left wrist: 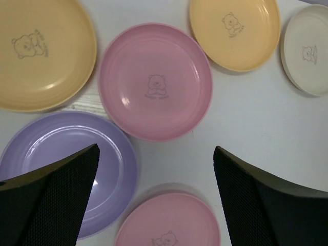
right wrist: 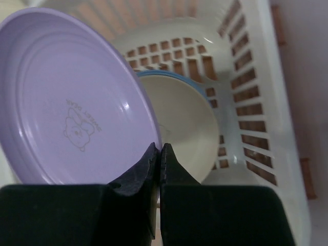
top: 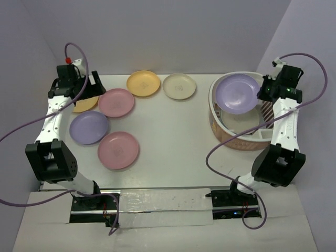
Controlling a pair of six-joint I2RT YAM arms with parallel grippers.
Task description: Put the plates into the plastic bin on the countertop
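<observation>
Lavender plate (top: 239, 93) hung tilted over the plastic bin (top: 216, 122), its rim pinched by the right gripper (right wrist: 160, 154); the left gripper (left wrist: 156, 169) gaped, empty, above plates on the countertop (top: 173, 142).

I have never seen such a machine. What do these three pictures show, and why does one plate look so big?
These are two robot arms bolted to a white table. The overhead picture looks down from behind them. The other two come from small cameras on each wrist, so things look very close.

The right gripper is shut on the rim of a lavender plate, holding it tilted over the white slotted bin. That closeness makes it look big. Inside the bin lie a cream plate and a blue plate under it.

The left gripper is open and empty, above six plates on the table: two orange-yellow, two pink, one lavender, one cream.
</observation>
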